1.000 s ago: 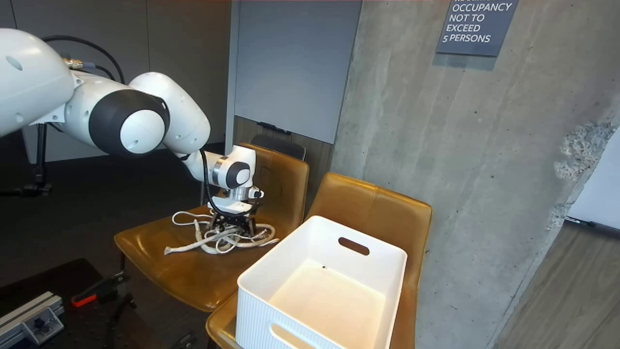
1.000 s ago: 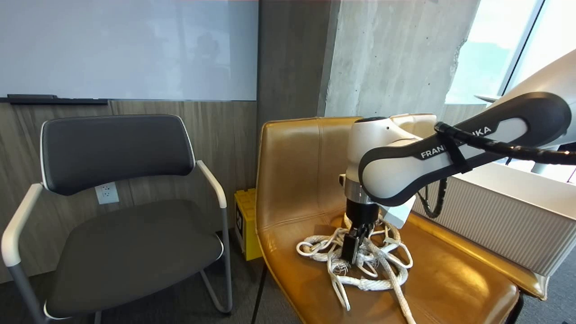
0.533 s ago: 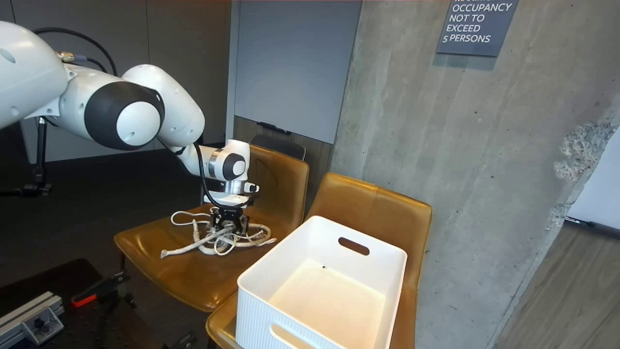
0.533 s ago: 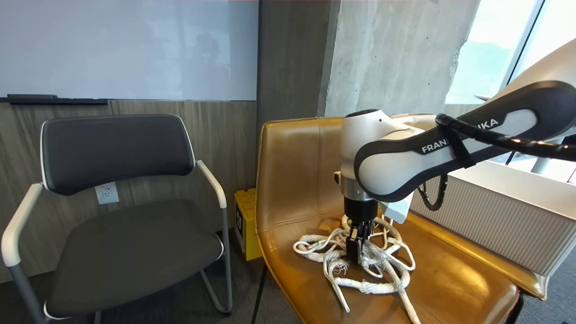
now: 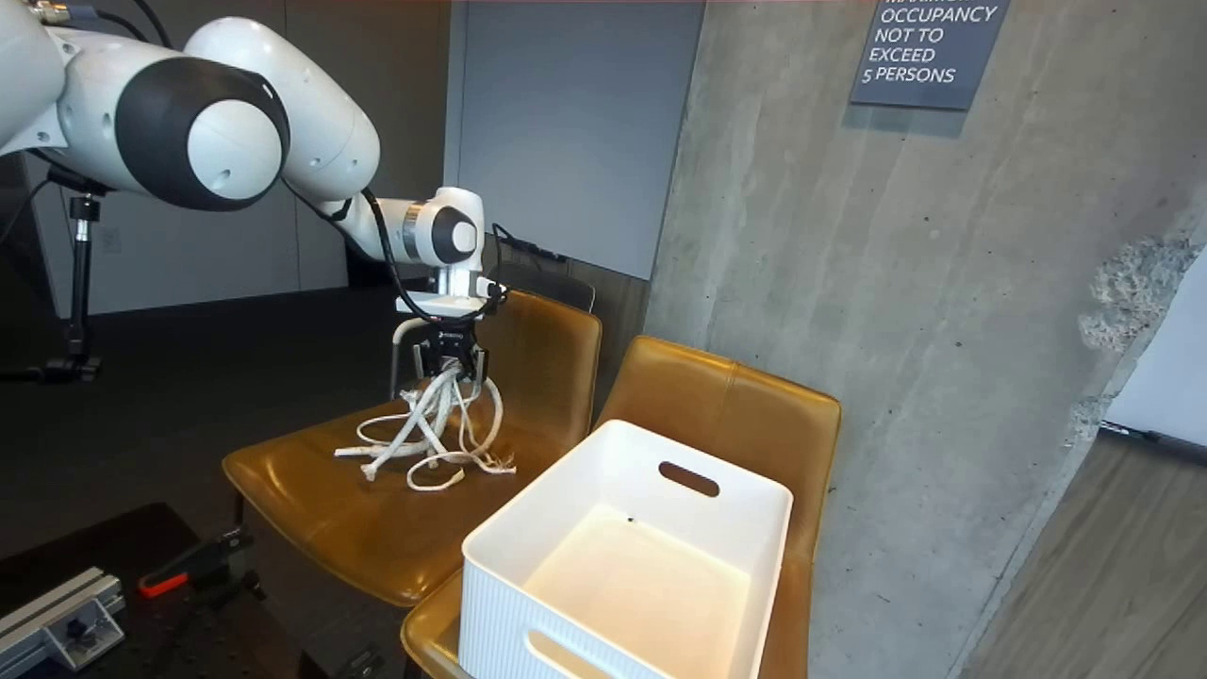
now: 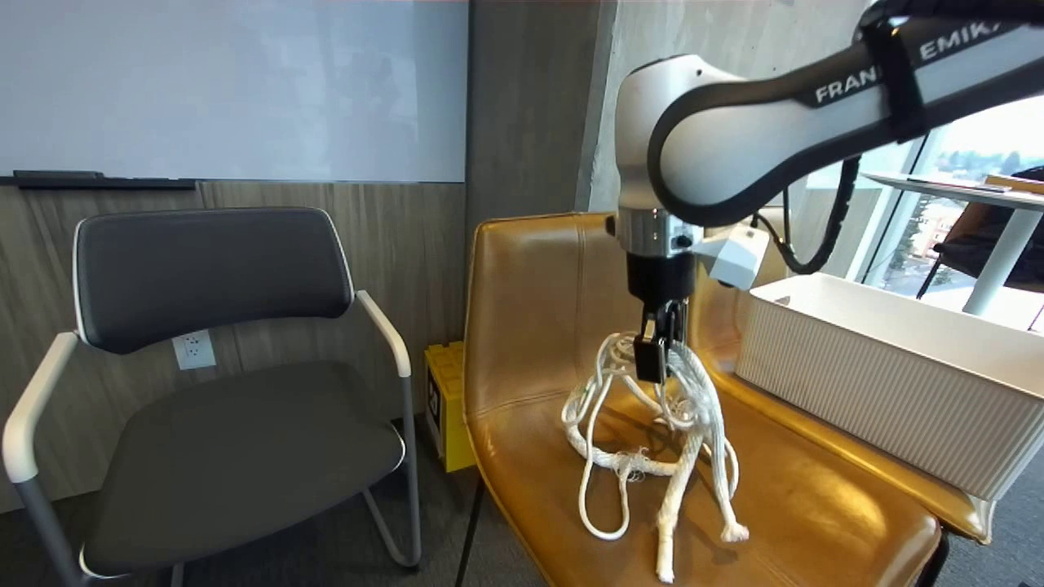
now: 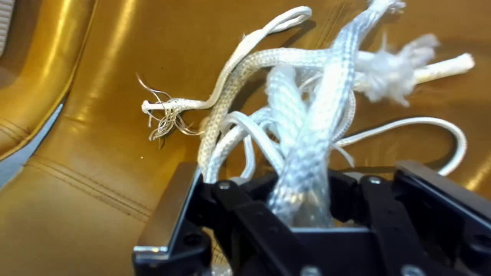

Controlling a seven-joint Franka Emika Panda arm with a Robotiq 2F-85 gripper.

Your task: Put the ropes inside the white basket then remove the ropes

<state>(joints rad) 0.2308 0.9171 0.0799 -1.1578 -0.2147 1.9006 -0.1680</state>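
The ropes [image 7: 307, 157] are pinched by the jaws; they should be lifted high, so no end is snagged on the basket [image 6: 889, 387].

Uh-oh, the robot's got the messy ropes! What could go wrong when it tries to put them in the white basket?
The ropes might slip, because the jaws seem to hold just part of the tangle, with loose loops and ends hanging below. Those ends could catch on the rim of the white basket and flop outside. The basket sits on a brown chair, so a bump might shift it.
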